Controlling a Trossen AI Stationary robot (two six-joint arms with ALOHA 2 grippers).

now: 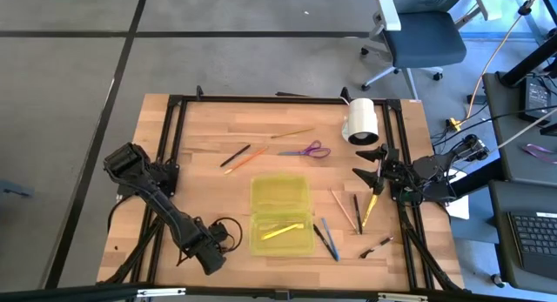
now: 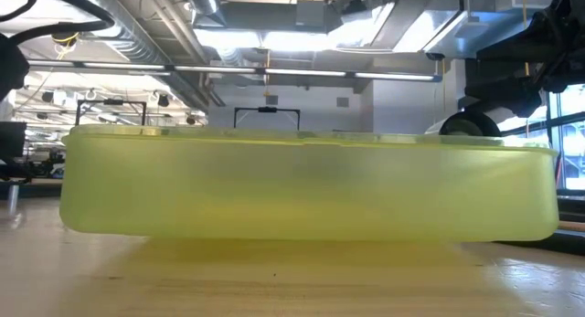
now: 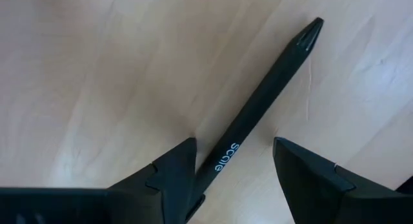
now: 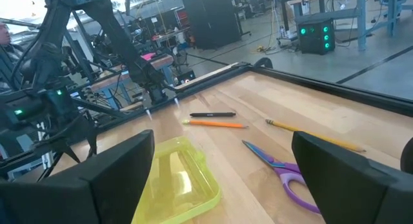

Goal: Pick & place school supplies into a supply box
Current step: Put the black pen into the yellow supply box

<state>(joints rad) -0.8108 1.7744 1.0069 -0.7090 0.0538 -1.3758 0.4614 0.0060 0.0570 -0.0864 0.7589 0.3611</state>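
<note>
The supply box (image 1: 281, 215) lies open on the table's middle, both yellow-green halves flat, with a yellow pen (image 1: 280, 233) in the near half. It fills the low view (image 2: 302, 194). My left gripper (image 3: 235, 162) is open near the table's near-left corner (image 1: 213, 254), pointing down, its fingers on either side of a black pen (image 3: 264, 95) that lies on the wood. My right gripper (image 1: 364, 164) hovers open right of the box, holding nothing. Purple scissors (image 1: 306, 151) (image 4: 284, 175) and several pens and pencils (image 1: 348, 217) lie loose. My left gripper comes from above with the black pen lying flat on the table between its open fingers. The pen's lower shaft (image 3: 222, 161) runs close along the inner edge of one finger (image 3: 177, 169). Whether they touch, I cannot tell.
A white lamp (image 1: 362, 121) stands at the far right. A black pen and an orange pen (image 1: 237, 156) and a pencil (image 1: 291, 133) lie beyond the box. A black frame edges the table. An office chair (image 1: 422, 36) stands past the far edge.
</note>
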